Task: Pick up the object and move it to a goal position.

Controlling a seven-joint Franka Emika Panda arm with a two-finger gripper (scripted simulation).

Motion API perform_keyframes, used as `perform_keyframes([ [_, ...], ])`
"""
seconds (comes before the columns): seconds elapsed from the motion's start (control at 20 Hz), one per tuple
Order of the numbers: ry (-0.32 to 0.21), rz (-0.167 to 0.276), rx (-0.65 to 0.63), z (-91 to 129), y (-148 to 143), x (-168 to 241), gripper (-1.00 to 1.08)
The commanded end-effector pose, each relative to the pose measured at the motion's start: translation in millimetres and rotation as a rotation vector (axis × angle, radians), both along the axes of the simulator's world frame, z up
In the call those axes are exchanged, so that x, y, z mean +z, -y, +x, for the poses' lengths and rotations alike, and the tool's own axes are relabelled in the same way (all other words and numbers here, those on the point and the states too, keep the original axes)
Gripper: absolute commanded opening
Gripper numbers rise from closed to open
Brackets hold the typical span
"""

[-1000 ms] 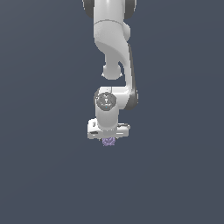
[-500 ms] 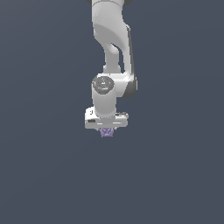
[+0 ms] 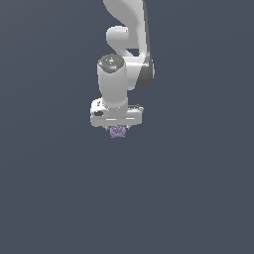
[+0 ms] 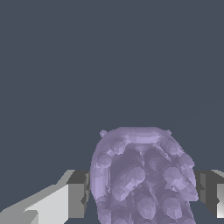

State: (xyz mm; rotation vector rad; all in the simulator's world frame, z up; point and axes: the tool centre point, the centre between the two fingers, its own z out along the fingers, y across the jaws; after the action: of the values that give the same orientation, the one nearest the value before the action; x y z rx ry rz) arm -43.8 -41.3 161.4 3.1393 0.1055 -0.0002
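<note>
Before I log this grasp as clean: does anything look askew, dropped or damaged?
Nothing stands out. The purple ball sits between the gripper fingers, and it shows no visible damage.

Arm reaching down from the exterior view's top, ball point(image 3: 118, 131) directly beneath the gripper point(image 3: 118, 130), between its fingers point(image 4: 78, 194)

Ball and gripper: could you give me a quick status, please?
Gripper shut on ball, fingers pressing either side. Ball pokes out just below the white hand. Nothing else in sight in either view.
</note>
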Motion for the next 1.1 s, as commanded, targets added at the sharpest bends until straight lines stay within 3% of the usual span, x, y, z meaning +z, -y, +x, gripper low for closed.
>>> perform_keyframes([
  [0.0, 0.0, 0.001, 0.0, -13.2, 3.4, 18.3, -1.0],
  [0.55, 0.0, 0.001, 0.001, -62.8, 18.0, 92.3, -1.0],
  [1.05, 0.0, 0.001, 0.001, -83.2, 25.1, 126.1, -1.0],
])
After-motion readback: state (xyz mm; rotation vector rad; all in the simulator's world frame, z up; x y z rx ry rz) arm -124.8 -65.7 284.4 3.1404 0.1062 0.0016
